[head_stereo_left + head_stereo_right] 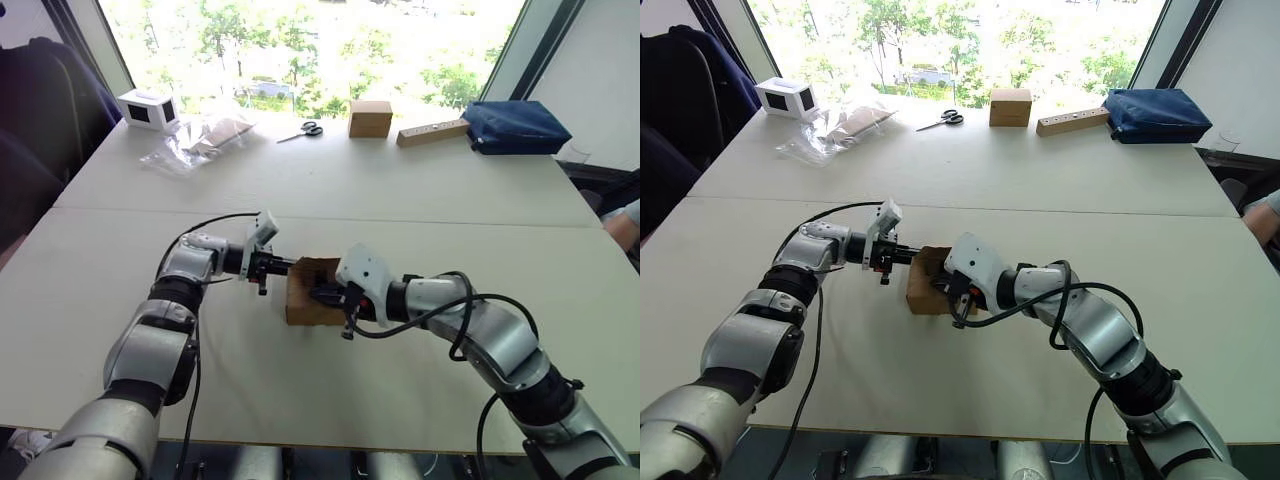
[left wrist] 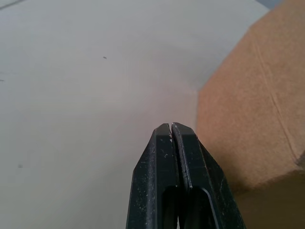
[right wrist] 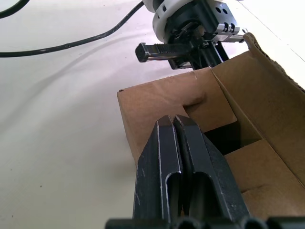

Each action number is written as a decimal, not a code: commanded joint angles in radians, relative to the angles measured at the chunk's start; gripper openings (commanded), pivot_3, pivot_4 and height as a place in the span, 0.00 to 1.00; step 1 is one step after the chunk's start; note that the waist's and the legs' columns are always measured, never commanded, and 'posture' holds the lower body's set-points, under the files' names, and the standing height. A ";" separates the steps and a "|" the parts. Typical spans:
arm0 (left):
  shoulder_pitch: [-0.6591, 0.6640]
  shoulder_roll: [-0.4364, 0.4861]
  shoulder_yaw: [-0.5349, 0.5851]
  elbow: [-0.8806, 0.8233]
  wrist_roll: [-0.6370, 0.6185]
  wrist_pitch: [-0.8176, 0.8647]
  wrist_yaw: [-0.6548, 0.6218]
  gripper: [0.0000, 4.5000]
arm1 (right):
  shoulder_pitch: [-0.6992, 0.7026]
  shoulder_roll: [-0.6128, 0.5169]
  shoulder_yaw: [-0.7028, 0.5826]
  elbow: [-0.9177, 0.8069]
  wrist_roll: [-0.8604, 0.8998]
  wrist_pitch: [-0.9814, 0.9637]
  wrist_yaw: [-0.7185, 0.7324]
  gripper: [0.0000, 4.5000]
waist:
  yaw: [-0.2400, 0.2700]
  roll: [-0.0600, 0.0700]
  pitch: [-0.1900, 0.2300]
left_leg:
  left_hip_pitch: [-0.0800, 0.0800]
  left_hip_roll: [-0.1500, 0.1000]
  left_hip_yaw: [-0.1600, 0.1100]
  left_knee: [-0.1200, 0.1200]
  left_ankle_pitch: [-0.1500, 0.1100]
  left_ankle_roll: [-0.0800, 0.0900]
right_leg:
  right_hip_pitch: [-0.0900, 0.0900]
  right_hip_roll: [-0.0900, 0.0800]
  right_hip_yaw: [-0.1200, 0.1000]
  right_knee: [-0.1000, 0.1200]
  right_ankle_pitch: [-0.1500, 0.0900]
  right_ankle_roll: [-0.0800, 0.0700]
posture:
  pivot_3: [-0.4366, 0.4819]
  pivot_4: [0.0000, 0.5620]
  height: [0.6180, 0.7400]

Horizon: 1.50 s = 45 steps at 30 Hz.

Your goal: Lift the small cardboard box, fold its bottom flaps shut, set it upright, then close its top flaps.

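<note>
Box [image 1: 308, 293] sits mid-worktop [image 1: 330, 180] nearer the front edge, still open inside, flaps not all folded yet, with both the left hand [image 1: 287, 265] and right hand [image 1: 318, 294] pinched together, pushing on it.

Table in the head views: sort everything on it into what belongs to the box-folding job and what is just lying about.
In the job:
- small cardboard box, open side toward the right gripper
- left gripper, shut, beside the box
- right gripper, shut, at the box's opening

Lying about, at the far edge:
- white box
- plastic bag
- scissors
- cube-shaped brown box
- long tan block
- blue pouch
</note>
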 commanded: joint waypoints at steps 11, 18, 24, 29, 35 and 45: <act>0.444 0.240 0.221 -1.057 -0.386 0.606 0.169 0.00 | -0.009 0.018 -0.053 0.006 0.000 -0.040 0.029 0.00 | -0.020 0.001 0.000 | 0.001 0.001 0.000 -0.001 0.000 0.000 | 0.000 -0.003 0.000 0.001 0.000 0.000 | 0.48 0.27 1.00; 0.570 0.225 0.240 -1.292 -0.514 0.742 0.319 0.00 | -0.011 0.027 -0.052 0.019 0.000 -0.050 0.049 0.00 | -0.014 0.000 0.000 | 0.001 -0.001 -0.001 0.000 0.000 -0.001 | 0.002 -0.006 -0.001 0.001 0.000 0.000 | 0.48 0.27 1.00; 0.607 0.225 0.178 -1.323 -0.515 0.722 0.361 0.00 | -0.011 0.028 -0.049 0.021 -0.005 -0.053 0.059 0.00 | -0.017 0.000 0.000 | 0.001 -0.001 -0.001 0.000 0.000 -0.001 | 0.002 -0.005 -0.001 0.001 0.000 0.000 | 0.48 0.27 1.00; 0.646 0.256 0.123 -1.312 -0.486 0.674 0.347 0.00 | -0.004 0.029 -0.055 0.016 -0.009 -0.047 0.054 0.00 | -0.017 0.000 0.000 | 0.002 -0.001 0.000 -0.001 0.000 -0.001 | 0.002 -0.005 -0.001 0.001 0.000 0.000 | 0.48 0.27 1.00; 0.640 0.248 0.083 -1.283 -0.468 0.622 0.364 0.00 | -0.008 0.013 -0.111 0.001 0.031 -0.045 0.080 0.00 | -0.015 0.000 0.000 | 0.001 -0.001 0.000 -0.001 0.000 -0.001 | 0.002 -0.005 -0.001 0.000 0.000 -0.001 | 0.48 0.27 1.00; 0.617 0.249 0.066 -1.254 -0.473 0.597 0.361 0.00 | -0.214 0.077 -0.444 0.149 0.352 0.101 0.072 0.00 | -0.016 0.001 0.000 | 0.002 -0.001 0.000 -0.001 0.000 -0.001 | 0.002 -0.005 -0.001 0.000 0.000 0.000 | 0.48 0.27 1.00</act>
